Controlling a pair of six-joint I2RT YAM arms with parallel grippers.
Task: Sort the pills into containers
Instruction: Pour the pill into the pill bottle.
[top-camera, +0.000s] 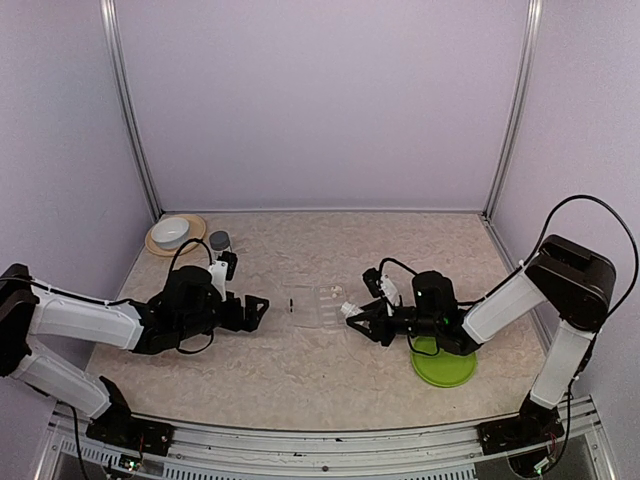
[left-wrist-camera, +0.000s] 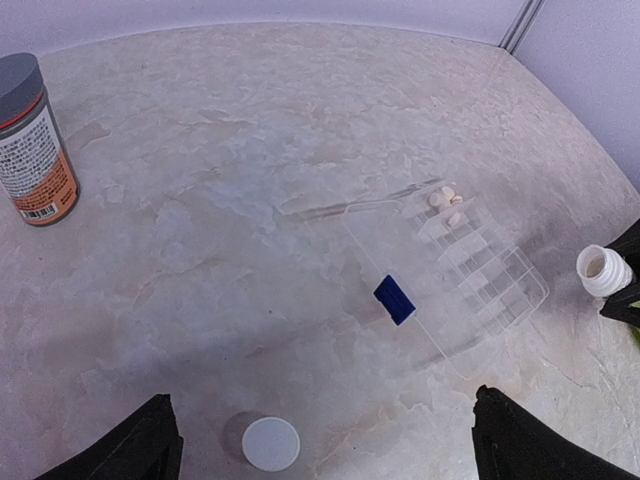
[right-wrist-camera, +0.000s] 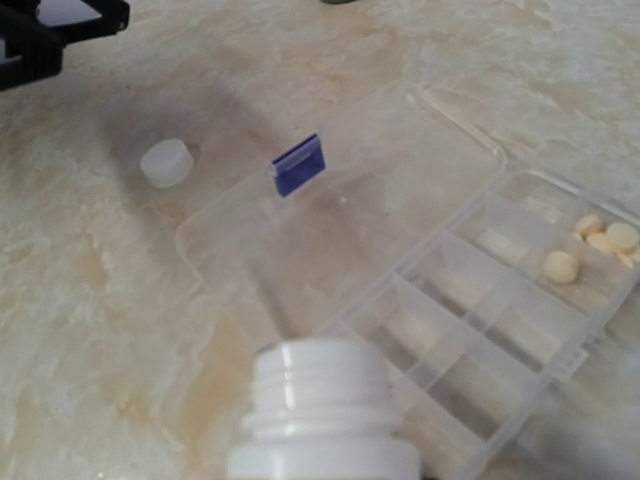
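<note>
The right fingers (top-camera: 366, 322) are clenched on a small white bottle (right-wrist-camera: 322, 412), which is uncapped and held just beside the open clear box (right-wrist-camera: 440, 300). The left fingers (left-wrist-camera: 128, 452) are spread wide with nothing grasped, above a white cap (left-wrist-camera: 271, 443) lying on the tabletop (left-wrist-camera: 200, 200). A few pills (right-wrist-camera: 600, 245) are seen together in one end compartment of the box.

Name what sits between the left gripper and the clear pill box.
A small white round cap lies just before the open left gripper, short of the flat clear plastic compartment box; the rest is bare tabletop. The left wrist view shows it.
</note>
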